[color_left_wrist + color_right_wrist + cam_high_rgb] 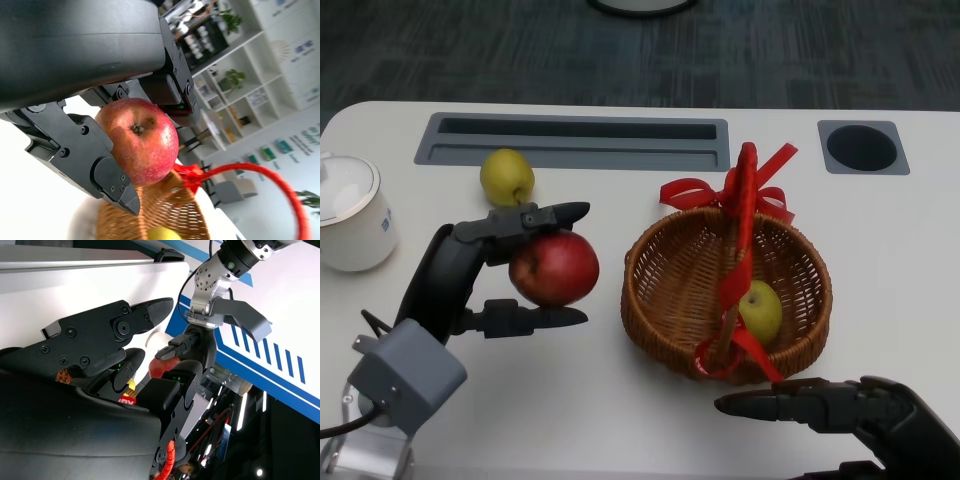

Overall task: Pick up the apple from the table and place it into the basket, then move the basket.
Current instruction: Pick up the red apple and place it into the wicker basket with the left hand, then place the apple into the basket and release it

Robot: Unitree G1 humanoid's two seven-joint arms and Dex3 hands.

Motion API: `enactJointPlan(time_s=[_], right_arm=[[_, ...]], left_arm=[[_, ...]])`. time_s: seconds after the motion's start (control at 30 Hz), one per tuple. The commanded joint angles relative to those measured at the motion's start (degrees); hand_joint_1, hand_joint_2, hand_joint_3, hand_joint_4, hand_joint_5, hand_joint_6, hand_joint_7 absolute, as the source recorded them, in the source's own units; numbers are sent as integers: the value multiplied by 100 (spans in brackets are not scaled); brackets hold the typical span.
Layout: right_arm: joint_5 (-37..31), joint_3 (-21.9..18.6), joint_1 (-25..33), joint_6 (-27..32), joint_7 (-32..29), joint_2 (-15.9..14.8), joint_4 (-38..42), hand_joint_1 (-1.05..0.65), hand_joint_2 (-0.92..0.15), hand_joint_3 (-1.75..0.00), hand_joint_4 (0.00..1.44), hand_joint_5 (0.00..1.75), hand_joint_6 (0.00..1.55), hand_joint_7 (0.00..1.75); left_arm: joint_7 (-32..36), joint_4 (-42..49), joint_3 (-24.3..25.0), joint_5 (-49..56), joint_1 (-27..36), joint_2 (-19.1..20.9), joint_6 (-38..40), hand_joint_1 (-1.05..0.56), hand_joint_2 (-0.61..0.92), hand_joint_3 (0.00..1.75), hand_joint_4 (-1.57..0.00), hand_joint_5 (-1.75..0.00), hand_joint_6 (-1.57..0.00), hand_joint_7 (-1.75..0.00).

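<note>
A red apple (554,267) is held off the table by my left hand (480,270), fingers above and below it, just left of the wicker basket (660,290). The left wrist view shows the apple (140,140) gripped between the black fingers (85,155), with the basket (155,215) beyond. The basket has a red ribbon-wrapped handle (742,230) and a yellow-green apple (760,310) inside. My right hand (840,405) lies low at the table's front edge, right of the basket's front, fingers stretched out and holding nothing. In the right wrist view the red apple (162,365) shows far off.
A second yellow-green apple (507,176) lies behind the left hand near a grey slot tray (570,140). A white lidded cup (350,215) stands at the far left. A round dark hole (862,147) sits at the table's back right.
</note>
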Motion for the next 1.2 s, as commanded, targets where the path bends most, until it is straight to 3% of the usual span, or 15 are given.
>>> enactJointPlan(time_s=[0.03,0.27,0.53,0.93,1.2], right_arm=[[36,-62,-24,-48,-21,-23,46,-36,-83,0,86,0,78,0],[26,-40,-25,-14,-22,-14,42,-37,-83,0,86,0,79,0],[-13,-27,77,0,-33,-54,-79,-37,-84,0,85,0,79,0],[-88,-28,192,-3,-139,-14,-173,-37,-84,0,85,0,79,0],[-123,-38,287,29,-191,-36,-260,-38,-85,0,85,0,79,0]], left_arm=[[-27,-480,57,-52,83,-28,-34,-11,77,0,-135,-2,-119,-1],[-134,-954,-65,-58,-112,-245,207,-14,76,0,-136,-2,-119,-1],[-263,-708,-302,129,-583,-569,546,-17,77,0,-134,0,-118,0],[-26,814,-553,662,-1429,-982,186,-20,76,0,-133,0,-119,-1],[260,1562,-589,917,-1656,-1067,-8,-19,76,0,-134,-1,-119,0]])
